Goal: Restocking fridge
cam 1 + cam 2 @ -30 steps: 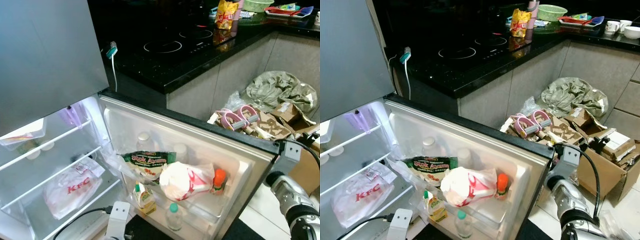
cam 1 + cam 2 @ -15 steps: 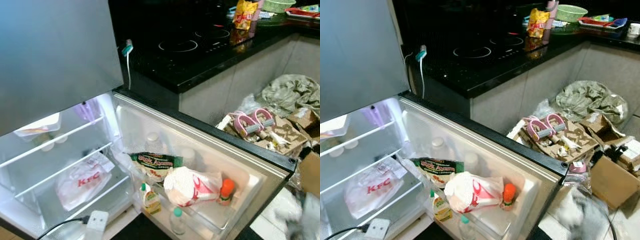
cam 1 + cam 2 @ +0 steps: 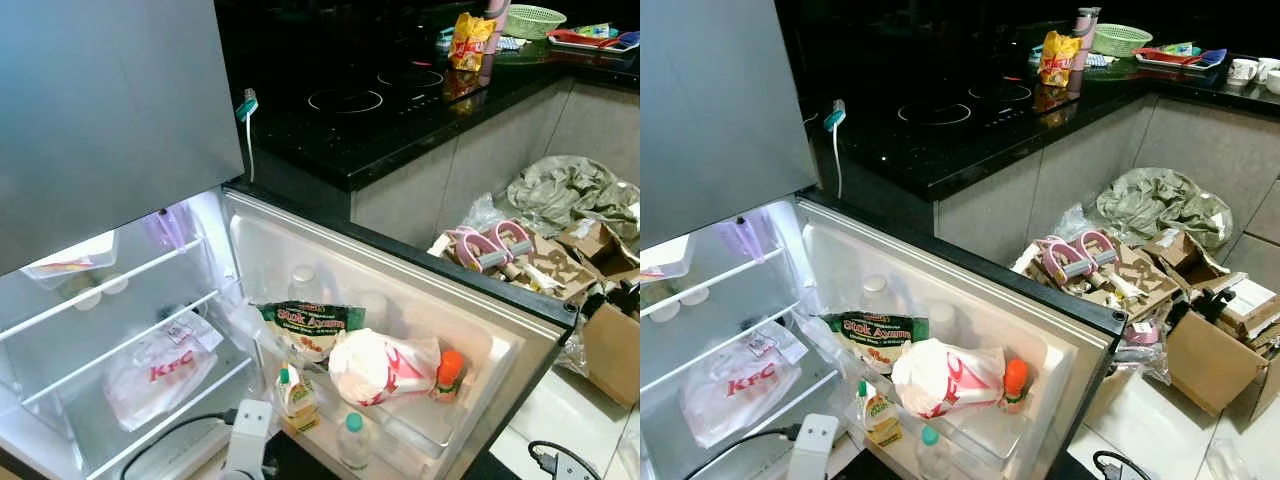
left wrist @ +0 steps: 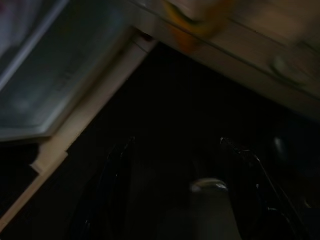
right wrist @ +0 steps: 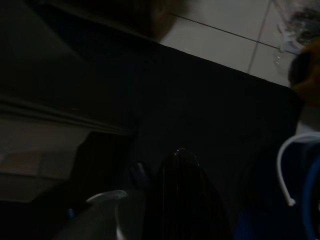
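L arm wrist plate [image 3: 248, 440] sits low by the bottom edge of the fridge opening; L gripper [image 4: 175, 195] hangs over dark floor w/ fingers [image 4: 112, 190] spread apart, nothing between them. R gripper [image 5: 182, 195]: dark, fingers look pressed together as one black mass, nothing seen in them, arm lowered. Door shelf [image 3: 440, 425], near to far: green-cap bottle [image 3: 351, 438] at front edge, small carton [image 3: 294, 395] at its hinge-side end, red/white plastic bag [image 3: 385, 365] mid-shelf, orange-cap bottle [image 3: 447, 372] touching the bag at the outer end, green "Stok Ayam" packet [image 3: 305, 325] behind, pale bottle [image 3: 304, 285] against the door wall. Fridge interior [image 3: 130, 300]: KFC bag [image 3: 155, 370] on lower wire shelf, tray [image 3: 75, 262] on upper shelf near left wall. Beyond the door: cardboard boxes [image 3: 1200, 340] and pink slippers [image 3: 1075, 255] on floor; black counter w/ hob [image 3: 345, 100], snack bag [image 3: 468, 38] and green basket [image 3: 538, 18] at far edge. Judgement: door open, both grippers carry nothing, so step = between loads, fetch phase. Next move needs locating a restock item (which one: cannot tell), then placing it in free space, e.g. upper wire shelf; door shelf looks crowded.
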Controlling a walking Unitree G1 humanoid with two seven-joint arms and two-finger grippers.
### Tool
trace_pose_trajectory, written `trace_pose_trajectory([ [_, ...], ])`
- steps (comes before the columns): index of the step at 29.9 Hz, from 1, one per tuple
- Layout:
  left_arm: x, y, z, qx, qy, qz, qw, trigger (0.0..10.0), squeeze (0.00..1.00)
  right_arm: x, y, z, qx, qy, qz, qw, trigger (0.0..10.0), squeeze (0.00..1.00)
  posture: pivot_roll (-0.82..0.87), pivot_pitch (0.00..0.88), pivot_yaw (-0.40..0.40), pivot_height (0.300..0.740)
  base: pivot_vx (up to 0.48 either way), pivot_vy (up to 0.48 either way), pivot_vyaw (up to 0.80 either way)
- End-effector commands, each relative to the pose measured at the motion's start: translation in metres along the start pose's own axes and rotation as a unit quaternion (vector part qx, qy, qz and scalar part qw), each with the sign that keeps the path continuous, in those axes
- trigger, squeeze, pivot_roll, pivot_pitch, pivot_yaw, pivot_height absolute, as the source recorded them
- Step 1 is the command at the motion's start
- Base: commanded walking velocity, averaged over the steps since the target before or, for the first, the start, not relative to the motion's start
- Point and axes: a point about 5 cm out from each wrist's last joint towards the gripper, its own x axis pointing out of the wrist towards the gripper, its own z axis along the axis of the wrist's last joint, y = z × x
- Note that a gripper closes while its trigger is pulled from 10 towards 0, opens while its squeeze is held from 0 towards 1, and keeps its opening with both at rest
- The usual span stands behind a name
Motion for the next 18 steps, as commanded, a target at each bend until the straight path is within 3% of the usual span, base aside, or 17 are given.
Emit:
trace_pose_trajectory([
  [1,-0.002,-0.011,-0.012,0.004,0.014,-0.003,1.0,10.0,0.0,0.0,0.0,0.003,-0.001,-0.01,0.001,1.0,10.0,0.0,-0.07,0.0,0.003,0.74,-0.319,0.0,0.0],
  [9,-0.003,-0.05,-0.012,0.007,0.02,-0.018,1.0,10.0,0.0,0.001,-0.003,0.011,-0.008,-0.018,-0.002,1.0,10.0,0.0,-0.08,0.0,0.001,0.74,-0.335,0.0,0.0],
  [11,-0.003,-0.047,-0.012,0.007,0.02,-0.017,1.0,10.0,0.0,0.001,-0.003,0.012,-0.008,-0.018,-0.002,1.0,10.0,0.0,-0.08,0.0,0.001,0.74,-0.337,0.0,0.0],
  [16,-0.002,-0.012,-0.014,0.004,0.02,0.001,1.0,10.0,0.0,0.001,-0.001,0.012,-0.013,-0.019,0.0,1.0,10.0,0.0,-0.08,0.0,-0.003,0.74,-0.337,0.0,0.0],
  [18,-0.002,-0.011,-0.013,0.004,0.02,0.002,1.0,10.0,0.0,0.001,0.0,0.013,-0.013,-0.02,0.0,1.0,10.0,0.0,-0.08,0.0,-0.003,0.74,-0.324,0.0,0.0],
])
